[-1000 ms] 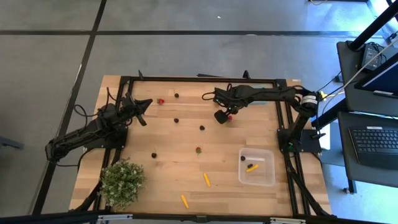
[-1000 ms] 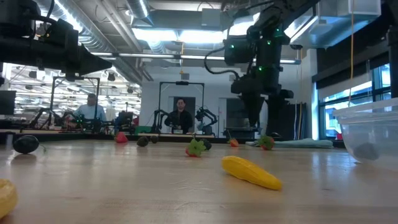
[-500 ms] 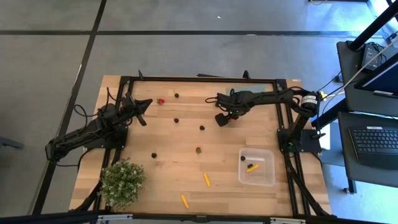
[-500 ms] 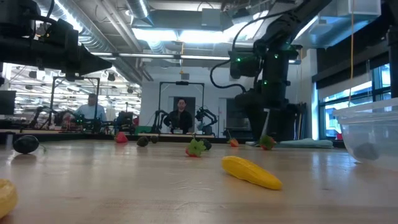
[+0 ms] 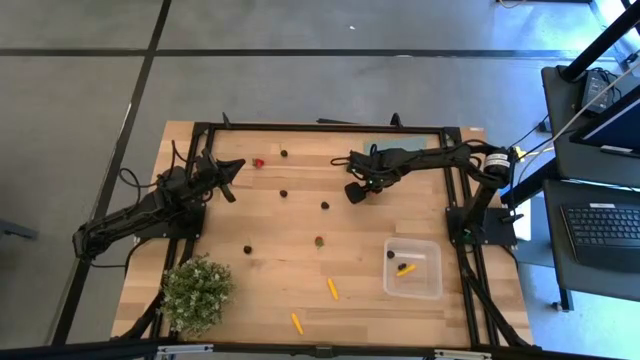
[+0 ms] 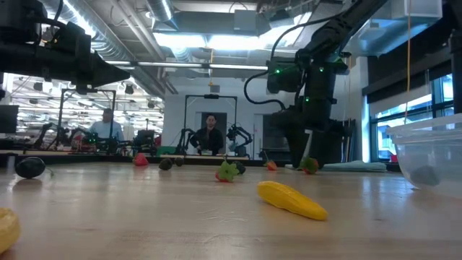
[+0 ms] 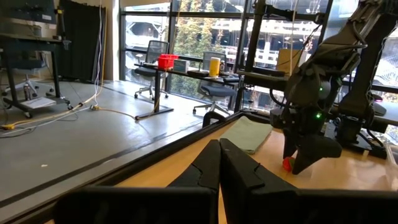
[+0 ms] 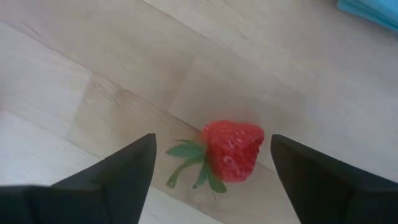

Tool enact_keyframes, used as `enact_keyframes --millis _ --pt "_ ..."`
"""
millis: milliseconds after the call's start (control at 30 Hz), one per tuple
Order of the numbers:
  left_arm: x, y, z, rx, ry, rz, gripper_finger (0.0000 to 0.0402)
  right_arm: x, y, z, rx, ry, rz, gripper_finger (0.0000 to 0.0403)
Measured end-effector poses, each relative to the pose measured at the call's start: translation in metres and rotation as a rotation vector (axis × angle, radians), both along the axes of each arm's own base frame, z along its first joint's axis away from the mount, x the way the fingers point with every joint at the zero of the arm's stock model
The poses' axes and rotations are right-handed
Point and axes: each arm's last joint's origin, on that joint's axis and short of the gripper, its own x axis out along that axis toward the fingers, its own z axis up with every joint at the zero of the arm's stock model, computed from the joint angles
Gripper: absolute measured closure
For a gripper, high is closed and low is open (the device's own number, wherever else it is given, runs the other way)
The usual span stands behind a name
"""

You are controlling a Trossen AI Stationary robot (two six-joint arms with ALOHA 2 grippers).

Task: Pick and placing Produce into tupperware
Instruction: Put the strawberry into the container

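Open lab hall behind, glass walls, a seated person far back in the low view. Work surface is a pale wooden table (image 5: 290,250) in a dark frame, grey floor around it.

Progress, judged from the high view: early. The clear tupperware (image 5: 413,268) sits lower right of the table and holds three pieces, two dark round and one short yellow one. Left outside: a red berry (image 5: 258,162) upper left; dark round pieces (image 5: 283,193) scattered across the middle, several in all; a greenish piece (image 5: 319,241) at centre; two yellow banana-like pieces (image 5: 332,289) lower centre. Most of the produce is not yet boxed.

Right gripper (image 8: 211,158) is at the upper centre of the table, low over the wood, fingers spread wide with a strawberry between them. The strawberry (image 8: 232,149) lies on the table in the gap, touching neither finger. In the right wrist view its green leaves point toward lower left of the frame and the red body lies toward the right; long axis roughly across the gap, slightly tilted. Looks like the grasp is set up, not made.

Left gripper (image 5: 230,192) hangs over the table's upper left, fingers pressed together, empty, waiting. A potted plant (image 5: 196,292) stands lower left.
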Motion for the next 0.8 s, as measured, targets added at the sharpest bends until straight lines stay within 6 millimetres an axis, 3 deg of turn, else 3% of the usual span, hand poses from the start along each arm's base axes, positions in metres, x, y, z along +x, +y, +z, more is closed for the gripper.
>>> enact_keyframes --millis 800 --pt "0.0000 0.0000 0.0000 0.000 0.000 0.000 0.0401 -0.0014 0.0004 -0.0004 0.000 0.018 0.028 0.0241"
